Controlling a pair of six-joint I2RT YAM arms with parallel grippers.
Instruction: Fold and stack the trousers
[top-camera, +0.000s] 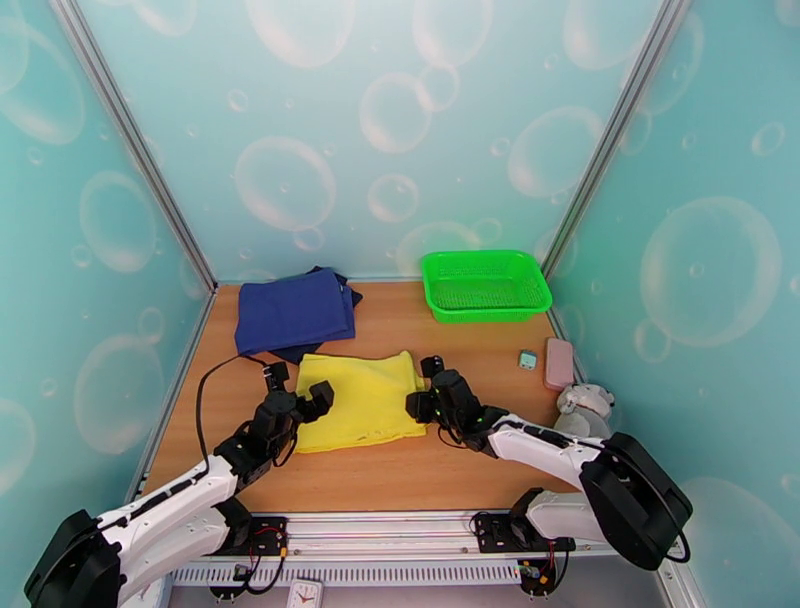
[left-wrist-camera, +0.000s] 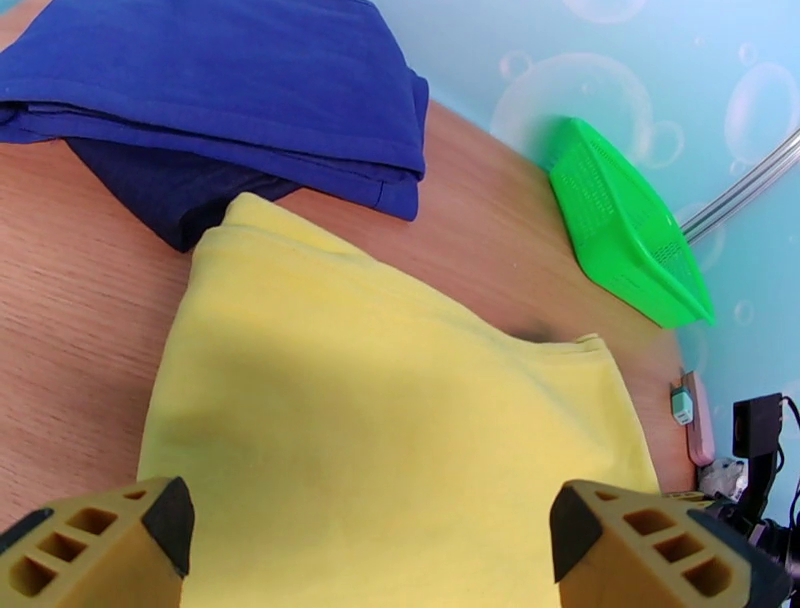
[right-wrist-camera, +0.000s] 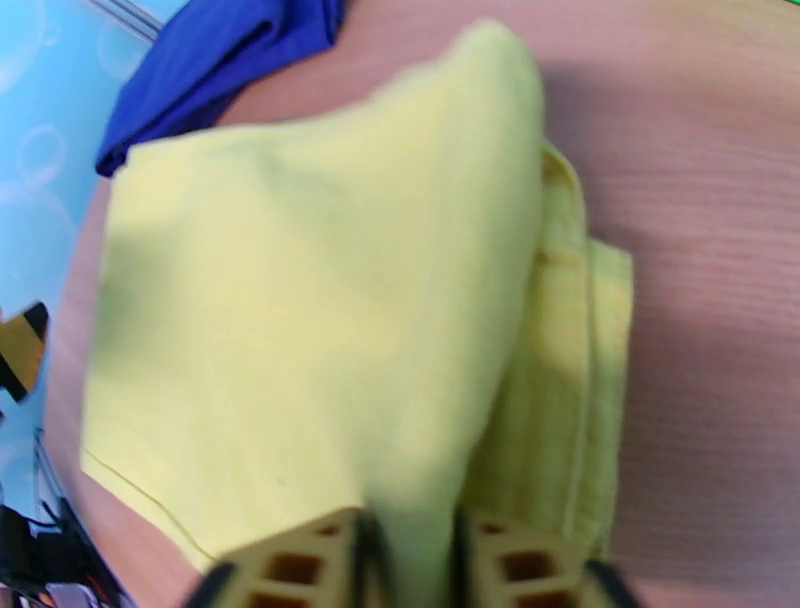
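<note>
Bare wood runs along the tabletop's (top-camera: 400, 475) near edge, giving both my arms room. Past it my left gripper (top-camera: 298, 385) hangs spread wide over the left edge of the trousers (top-camera: 365, 395), which lie folded mid-table. My right gripper (top-camera: 425, 387) pinches a raised fold at their right edge. Navy garments (top-camera: 293, 310) touch their far left corner. A green basket (top-camera: 485, 258) sits in the far right corner, well apart.

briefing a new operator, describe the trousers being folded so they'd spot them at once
Start at the wooden table; near its middle, just in front of the pile of navy blue garments, lie the yellow trousers, folded into a rough rectangle. They are the only yellow cloth, brighter than the navy pile behind them.
</note>
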